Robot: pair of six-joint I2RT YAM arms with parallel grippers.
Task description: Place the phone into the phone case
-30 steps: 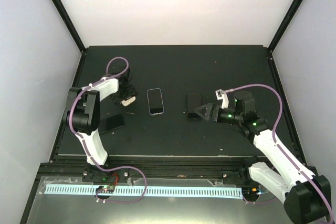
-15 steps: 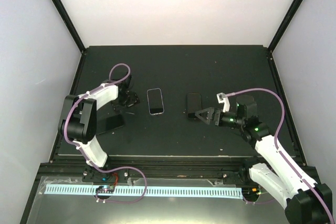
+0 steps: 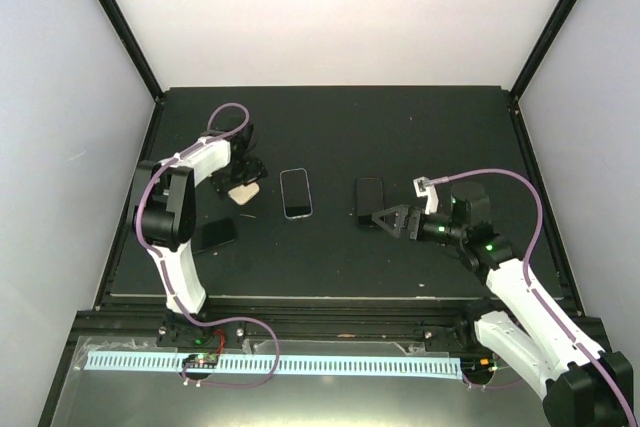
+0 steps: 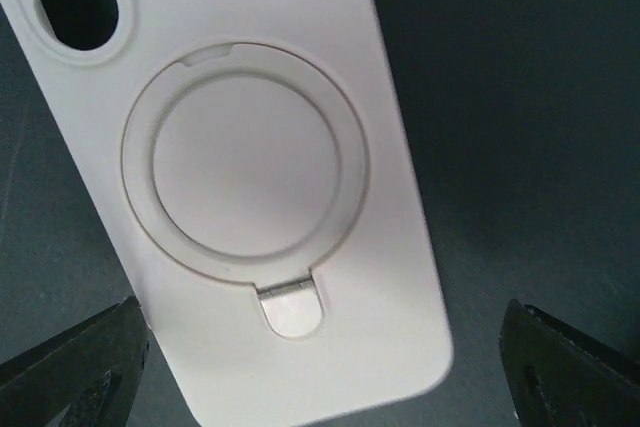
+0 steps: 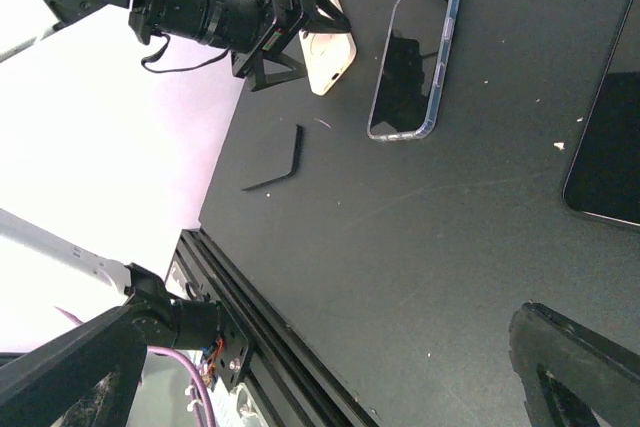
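Note:
A white phone case [image 4: 250, 147] with a ring stand lies back up on the black mat and fills the left wrist view. It also shows in the top view [image 3: 242, 192]. My left gripper [image 4: 320, 377] hovers over it, open, with a fingertip on either side; in the top view it [image 3: 243, 169] sits just behind the case. A phone with a light rim [image 3: 295, 193] lies screen up in the middle, also seen in the right wrist view [image 5: 415, 57]. A black phone [image 3: 369, 195] lies to its right. My right gripper [image 3: 381, 217] is open and empty just in front of the black phone.
A dark flat item [image 3: 215, 235] lies at the front left of the mat [image 3: 330, 127]; the right wrist view shows only its thin bent edge [image 5: 280, 162]. The mat's front edge and black rail [image 5: 260, 317] run below the right gripper [image 5: 330, 377].
The left gripper has drawn back from over the white case, which now shows in the top view. The right gripper backed off slightly toward the right, then stayed still.

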